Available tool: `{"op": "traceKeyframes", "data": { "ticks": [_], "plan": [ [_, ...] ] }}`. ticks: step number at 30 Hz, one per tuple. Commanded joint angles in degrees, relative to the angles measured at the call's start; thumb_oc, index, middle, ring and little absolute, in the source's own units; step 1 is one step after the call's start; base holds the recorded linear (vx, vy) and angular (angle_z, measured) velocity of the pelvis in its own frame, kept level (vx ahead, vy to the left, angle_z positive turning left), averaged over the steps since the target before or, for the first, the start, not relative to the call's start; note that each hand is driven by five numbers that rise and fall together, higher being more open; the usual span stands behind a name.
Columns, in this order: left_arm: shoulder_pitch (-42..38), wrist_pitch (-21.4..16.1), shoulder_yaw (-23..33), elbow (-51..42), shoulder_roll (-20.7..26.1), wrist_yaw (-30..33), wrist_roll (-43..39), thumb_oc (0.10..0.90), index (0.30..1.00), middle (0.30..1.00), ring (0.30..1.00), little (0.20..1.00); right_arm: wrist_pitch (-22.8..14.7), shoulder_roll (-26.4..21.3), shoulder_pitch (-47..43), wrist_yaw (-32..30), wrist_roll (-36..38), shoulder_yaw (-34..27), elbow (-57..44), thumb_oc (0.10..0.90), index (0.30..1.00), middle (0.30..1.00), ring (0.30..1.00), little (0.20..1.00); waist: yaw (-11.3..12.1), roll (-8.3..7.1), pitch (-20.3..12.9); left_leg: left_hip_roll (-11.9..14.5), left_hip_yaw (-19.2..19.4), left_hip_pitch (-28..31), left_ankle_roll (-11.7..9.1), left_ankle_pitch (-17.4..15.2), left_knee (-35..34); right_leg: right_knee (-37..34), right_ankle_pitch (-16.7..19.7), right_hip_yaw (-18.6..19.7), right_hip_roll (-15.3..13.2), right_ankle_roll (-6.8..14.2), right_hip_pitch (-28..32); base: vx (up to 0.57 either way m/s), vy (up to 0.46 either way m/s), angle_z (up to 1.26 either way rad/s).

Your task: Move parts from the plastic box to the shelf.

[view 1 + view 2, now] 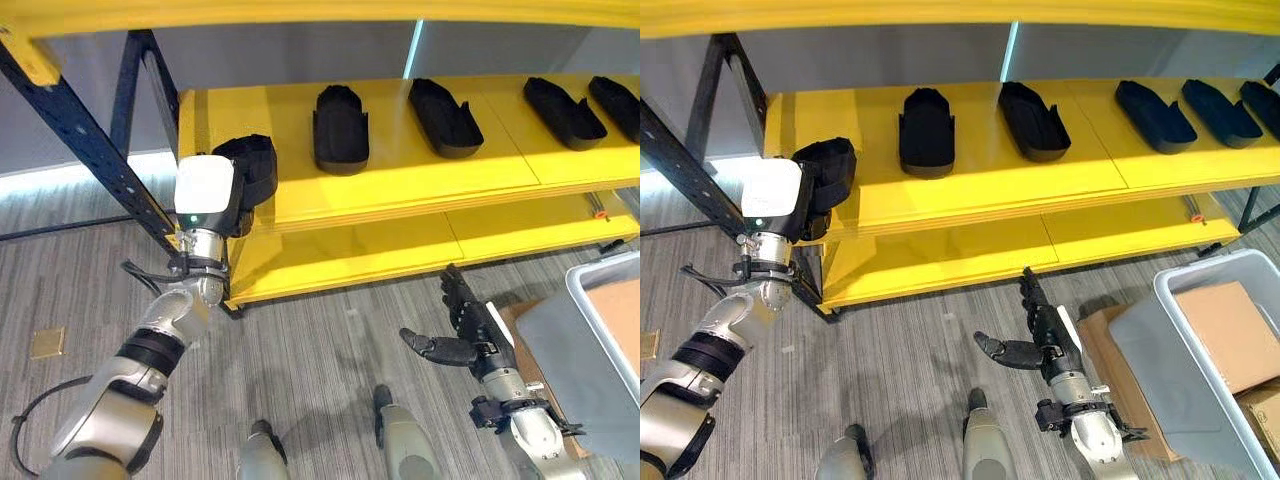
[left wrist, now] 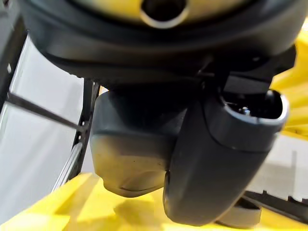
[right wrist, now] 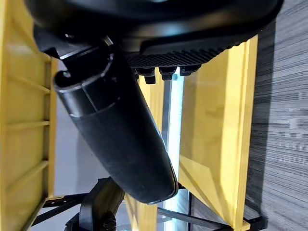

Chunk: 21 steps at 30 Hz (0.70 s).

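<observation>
Black moulded part [image 1: 252, 166], clasped in the left hand [image 1: 232, 205] at the yellow shelf's [image 1: 400, 165] left end, evidently for setting beside five shelved parts [image 1: 341, 127]; right hand [image 1: 468, 335] spread, empty, near grey plastic box [image 1: 1200, 350].

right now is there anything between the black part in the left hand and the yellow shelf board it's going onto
Nothing visible blocks it. The left hand already has the black moulded plastic part at the left end of the yellow shelf board; whether it rests there is unclear. The nearest black part already shelved lies apart, to its right.
</observation>
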Motion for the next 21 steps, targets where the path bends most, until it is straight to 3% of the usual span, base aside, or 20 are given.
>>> {"op": "traceKeyframes", "data": {
  "ticks": [1, 21],
  "plan": [
    [-11.85, -0.19, 1.19, -0.34, 2.16, 4.22, 1.83, 0.400, 0.300, 0.300, 0.300, 0.300, -5.18, -2.62, -2.16, -0.16, -0.92, -2.16, -6.71, 0.900, 1.000, 1.000, 1.000, 1.000, 0.03, 0.75, -4.02, 2.78, -2.94, -1.83, -0.18, 3.00, -1.53, 2.84, -7.51, 0.99, -0.52, -0.11, 5.43, -0.05, -0.032, 0.02],
    [-17.27, 1.54, 0.93, 2.94, 3.91, 4.04, -1.11, 0.400, 0.300, 0.300, 0.300, 0.300, -4.98, -3.83, -1.06, -0.03, -1.62, -2.37, -6.67, 0.900, 1.000, 1.000, 1.000, 1.000, -0.02, 0.62, -4.21, 3.99, -4.35, -5.22, -0.37, 3.71, -0.54, 7.13, -8.93, 0.55, 0.33, -0.75, 1.03, -0.01, -0.019, 0.00]
  ]
}}
